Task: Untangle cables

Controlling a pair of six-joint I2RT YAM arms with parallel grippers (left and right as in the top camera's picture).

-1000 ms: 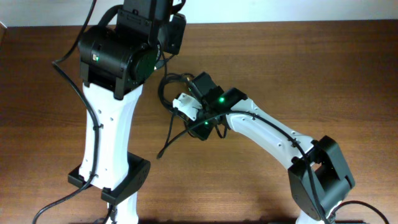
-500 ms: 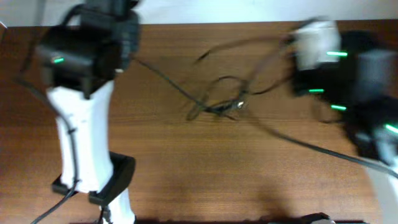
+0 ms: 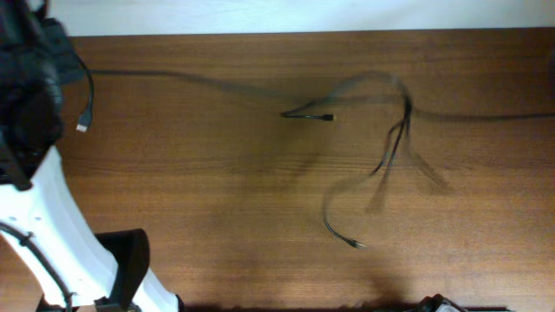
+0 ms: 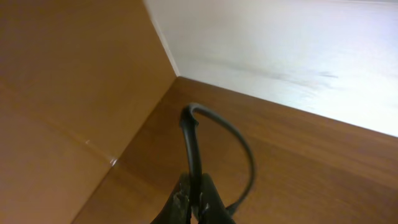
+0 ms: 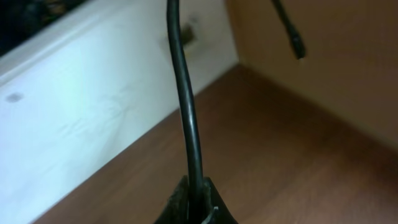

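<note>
Overhead, the cables stretch blurred across the table, running off the right edge. Wrist views show left gripper and right gripper, mostly cropped, each clamped on a strand.

Two end effectors — the left end effector and the right end effector — each pinching one strand of the cables. One arm overhead; three plug ends; one tabletop.
</note>
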